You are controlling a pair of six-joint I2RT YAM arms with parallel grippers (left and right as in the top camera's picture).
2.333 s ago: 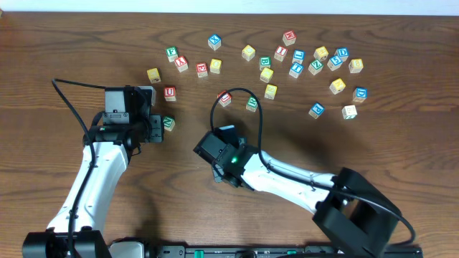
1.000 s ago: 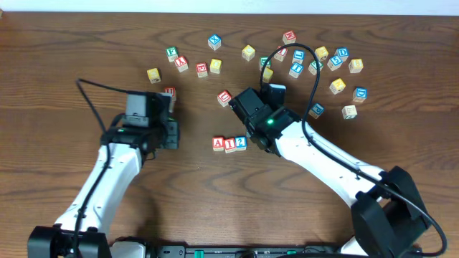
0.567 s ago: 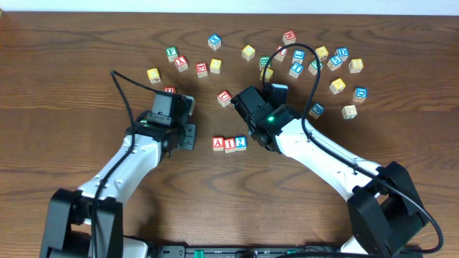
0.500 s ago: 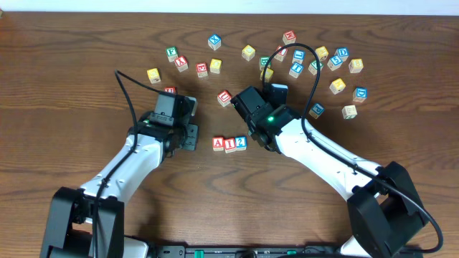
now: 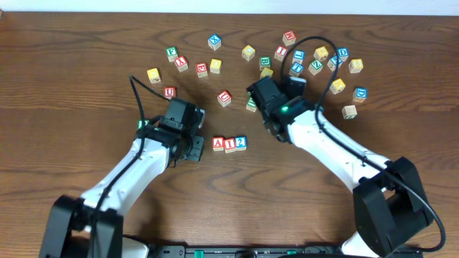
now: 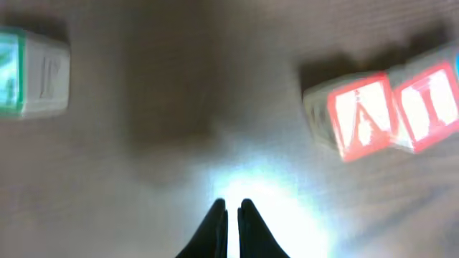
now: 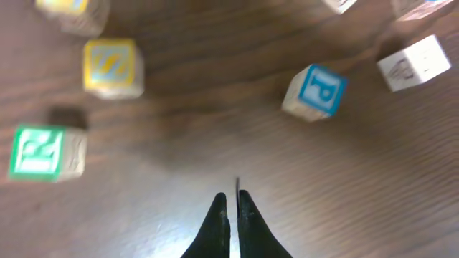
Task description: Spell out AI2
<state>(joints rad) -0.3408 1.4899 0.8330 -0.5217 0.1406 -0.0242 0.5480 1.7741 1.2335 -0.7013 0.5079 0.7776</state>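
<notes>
— Jaws on both arms are seen closed to a bare slit, with nothing gripped. How is that to be read?

— As a job judged still under way. The A cube (image 5: 219,144) is laid letter up, with the I cube (image 5: 229,145) touching its right side and the 2 cube (image 5: 241,142) touching beyond that, so AI2 is read in one row.

— Where is the left gripper (image 6: 232,208) held?

— Just left of the A cube and apart from it, fingertips together over the table (image 5: 72,72). A nudge to straighten the row may be intended, though that is only a judgement.

— And the right gripper (image 7: 231,197)?

— It is held beyond the A cube and to its right, among the loose cubes (image 5: 248,51). A blue P cube (image 7: 315,89) and a green cube (image 7: 39,152) are seen near it, and neither is touched.
</notes>
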